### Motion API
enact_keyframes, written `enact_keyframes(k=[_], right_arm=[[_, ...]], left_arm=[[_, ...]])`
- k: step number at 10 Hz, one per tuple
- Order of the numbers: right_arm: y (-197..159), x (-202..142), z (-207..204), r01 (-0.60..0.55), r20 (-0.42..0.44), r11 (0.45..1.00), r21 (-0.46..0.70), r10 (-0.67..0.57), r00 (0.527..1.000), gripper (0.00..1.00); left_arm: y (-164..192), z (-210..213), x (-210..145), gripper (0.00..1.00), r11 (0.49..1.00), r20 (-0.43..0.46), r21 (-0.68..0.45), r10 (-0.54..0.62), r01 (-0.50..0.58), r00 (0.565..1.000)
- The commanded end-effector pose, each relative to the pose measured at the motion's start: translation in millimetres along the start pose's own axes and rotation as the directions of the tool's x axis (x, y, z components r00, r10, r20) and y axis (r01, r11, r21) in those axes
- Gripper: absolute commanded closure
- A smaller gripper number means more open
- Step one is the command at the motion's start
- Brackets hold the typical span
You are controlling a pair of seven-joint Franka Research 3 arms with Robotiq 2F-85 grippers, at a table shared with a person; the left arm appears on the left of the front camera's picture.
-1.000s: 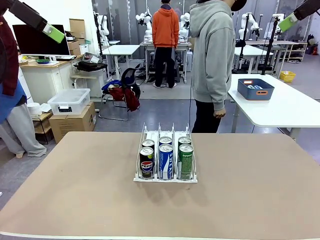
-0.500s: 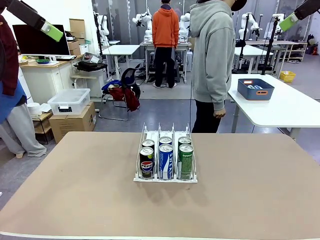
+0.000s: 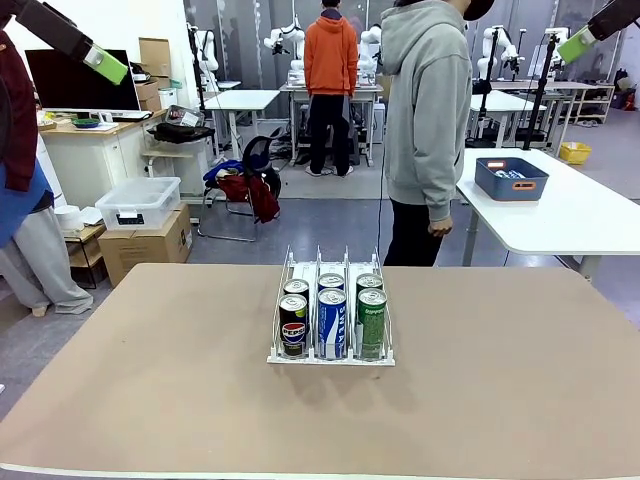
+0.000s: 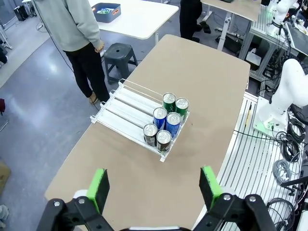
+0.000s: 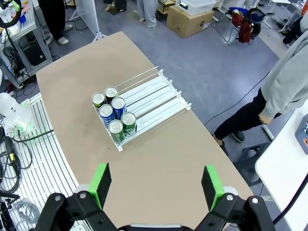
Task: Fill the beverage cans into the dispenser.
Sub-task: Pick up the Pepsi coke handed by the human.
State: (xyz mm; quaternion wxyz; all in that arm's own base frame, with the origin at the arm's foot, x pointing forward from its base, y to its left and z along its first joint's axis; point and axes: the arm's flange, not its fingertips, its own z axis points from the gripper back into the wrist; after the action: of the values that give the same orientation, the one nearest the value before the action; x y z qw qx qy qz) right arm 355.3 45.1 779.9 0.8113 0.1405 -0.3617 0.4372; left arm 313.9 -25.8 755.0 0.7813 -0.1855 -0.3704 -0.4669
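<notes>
The dispenser (image 3: 303,269) stands in the middle of the brown table, with several beverage cans upright at its near end. A dark can (image 3: 293,326) fills the left lane, a blue-and-white can (image 3: 331,323) the middle, a green can (image 3: 372,321) the right, each with another behind it. My left gripper (image 3: 105,63) hangs high at the upper left and my right gripper (image 3: 577,45) high at the upper right. Both are far above the table. In the left wrist view the left gripper (image 4: 154,186) is open and empty, off to the left of the dispenser (image 4: 126,103) and cans (image 4: 166,122). In the right wrist view the right gripper (image 5: 156,184) is likewise open, off to the right of the dispenser (image 5: 155,97) and cans (image 5: 114,117).
A person in a grey hoodie (image 3: 425,120) stands at the table's far side, hands down. A blue bin (image 3: 510,178) sits on a white table at the back right. The brown table (image 3: 150,380) has bare surface to the left, to the right and in front of the dispenser.
</notes>
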Motion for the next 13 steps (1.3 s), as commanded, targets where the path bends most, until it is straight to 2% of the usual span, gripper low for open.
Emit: enact_keyframes(k=[1,13], right_arm=[[-0.9,-0.5,-0.5,0.000,0.005,1.000,0.010,0.000,1.000,0.00],[-0.9,-0.5,-0.5,0.000,0.005,1.000,0.010,0.000,1.000,0.00]], left_arm=[[-0.3,-0.2,-1.0,0.00,1.000,0.005,-0.010,0.003,-0.003,1.000],[-0.3,-0.2,-1.0,0.00,1.000,0.005,-0.010,0.003,-0.003,1.000]])
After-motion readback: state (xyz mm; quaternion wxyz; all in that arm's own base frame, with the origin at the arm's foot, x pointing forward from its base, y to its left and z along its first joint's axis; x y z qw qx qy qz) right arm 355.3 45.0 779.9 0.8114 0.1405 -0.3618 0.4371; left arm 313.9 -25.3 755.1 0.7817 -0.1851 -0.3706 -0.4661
